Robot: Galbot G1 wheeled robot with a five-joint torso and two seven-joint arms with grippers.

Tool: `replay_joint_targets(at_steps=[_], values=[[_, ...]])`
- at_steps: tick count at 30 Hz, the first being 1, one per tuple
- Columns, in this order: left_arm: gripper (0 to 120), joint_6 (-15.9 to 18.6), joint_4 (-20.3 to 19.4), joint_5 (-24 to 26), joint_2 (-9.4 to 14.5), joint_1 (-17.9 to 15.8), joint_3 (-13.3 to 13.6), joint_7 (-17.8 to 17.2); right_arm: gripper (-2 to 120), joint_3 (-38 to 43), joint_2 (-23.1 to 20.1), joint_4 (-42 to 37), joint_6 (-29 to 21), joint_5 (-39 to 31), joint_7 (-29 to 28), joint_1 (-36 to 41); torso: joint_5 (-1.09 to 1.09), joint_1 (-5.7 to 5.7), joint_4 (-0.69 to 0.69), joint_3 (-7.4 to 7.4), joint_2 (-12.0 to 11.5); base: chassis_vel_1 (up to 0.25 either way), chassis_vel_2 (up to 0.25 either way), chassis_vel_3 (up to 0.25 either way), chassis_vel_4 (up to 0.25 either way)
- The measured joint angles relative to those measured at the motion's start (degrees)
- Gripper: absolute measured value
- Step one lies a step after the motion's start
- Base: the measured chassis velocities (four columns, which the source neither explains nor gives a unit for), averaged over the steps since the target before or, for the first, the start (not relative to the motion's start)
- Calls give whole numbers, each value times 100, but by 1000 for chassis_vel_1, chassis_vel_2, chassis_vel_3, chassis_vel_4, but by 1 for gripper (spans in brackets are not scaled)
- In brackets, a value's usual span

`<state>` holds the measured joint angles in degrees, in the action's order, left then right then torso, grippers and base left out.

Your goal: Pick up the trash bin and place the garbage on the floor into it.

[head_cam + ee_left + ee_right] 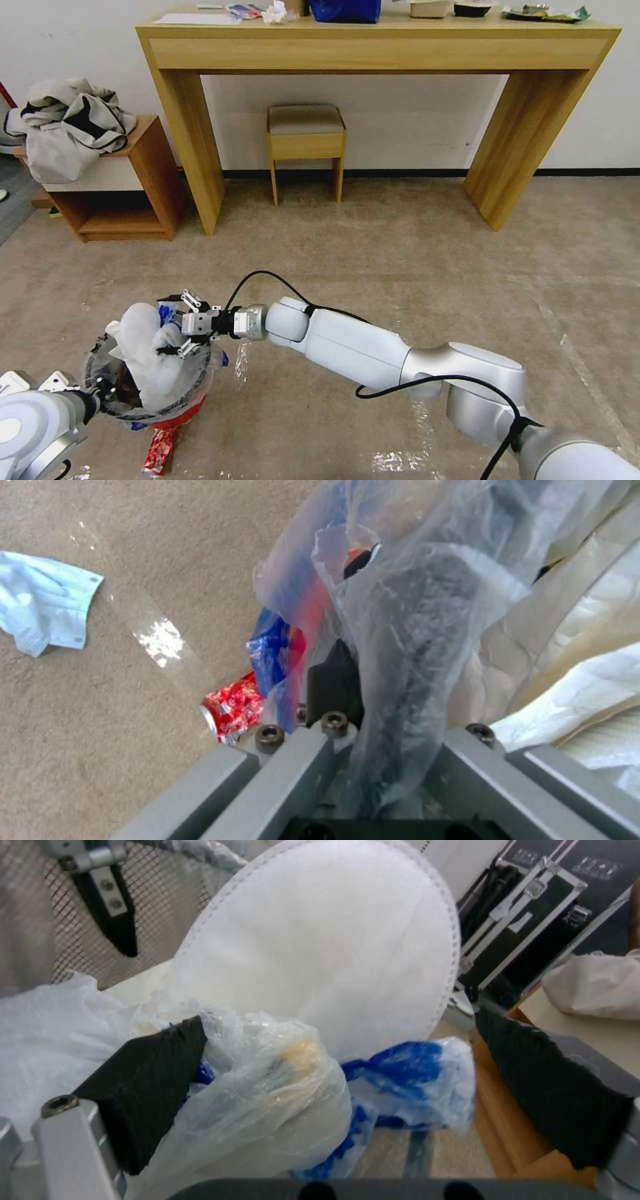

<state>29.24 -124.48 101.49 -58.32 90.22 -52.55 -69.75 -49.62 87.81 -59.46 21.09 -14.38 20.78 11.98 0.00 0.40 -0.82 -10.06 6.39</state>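
head view: trash bin (175,408), a small mesh one under a clear liner, sat low at the robot's left, held up off the floor (400,267) by the left gripper (100,389) at the near rim. the bin was heaped with white material, a large white piece (143,353) standing above the rim. the right gripper (179,325) hung over the far rim, its fingers spread, touching or just beside the white piece. a red can (159,451) lay on the floor just below the bin.

left wrist view: the left gripper (373,715) was pressed together on the bin's liner (413,630), plastic bunched between the black pads; the rim itself was hidden by the bag. on the floor beyond lay the red can (233,710) close by, and a light-blue cloth (43,607) well apart from it.

right wrist view: the right gripper (340,1075) stood wide open, black pads (150,1085) to either side of crumpled liner plastic with blue edging (407,1075); the rounded white piece (320,945) rose just beyond. nothing was pinched.

assessment: the step in hand appeared to be the drop of a piece into the bin, with the release seemingly made. can and cloth remained outstanding. the next move would call for lifting the right gripper clear without snagging the liner, then reaching down to the can while the left kept the bin level, since the load was piled high and could spill.
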Motion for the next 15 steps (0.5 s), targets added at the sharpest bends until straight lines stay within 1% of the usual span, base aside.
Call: replay_joint_targets(at_steps=[1, 2, 3, 4, 5, 13, 15], values=[[0, 1, 2, -5, 0, 0, 2, 1, 100, -34, -8, -31, -53, -55, 2, -28, 0, 0, 0, 0, 0, 0, 0, 0, 0], [0, 4, 19, -16, 1, -1, 9, 2, 100, -187, -53, -182, -234, -297, 2, -152, 0, 0, 1, 0, 0, 0, 0, 0, 0], [0, 4, 27, -21, 1, -5, 9, 2, 100, -267, -79, -265, -308, -440, 0, -226, 0, 0, 0, 0, 0, 0, 0, 0, 0], [0, 4, 27, -21, 1, -5, 9, 2, 100, -267, -79, -265, -308, -440, 0, -226, 0, 0, 0, 0, 0, 0, 0, 0, 0], [0, 5, 46, -30, 0, -18, 17, 2, 100, -418, -109, -412, -463, -610, -11, -397, 0, 0, 1, 0, 0, 0, 0, 0, 0], [0, 17, 76, -54, -20, -18, 25, 6, 100, -801, -66, -436, -625, -538, 82, -733, 0, 0, 0, 0, 0, 0, 0, 0, 0], [0, 30, 93, -73, -30, -18, 27, 14, 100, -891, 39, -406, -646, -539, 77, -851, 0, 0, 1, 0, 0, 0, 0, 0, 0]])
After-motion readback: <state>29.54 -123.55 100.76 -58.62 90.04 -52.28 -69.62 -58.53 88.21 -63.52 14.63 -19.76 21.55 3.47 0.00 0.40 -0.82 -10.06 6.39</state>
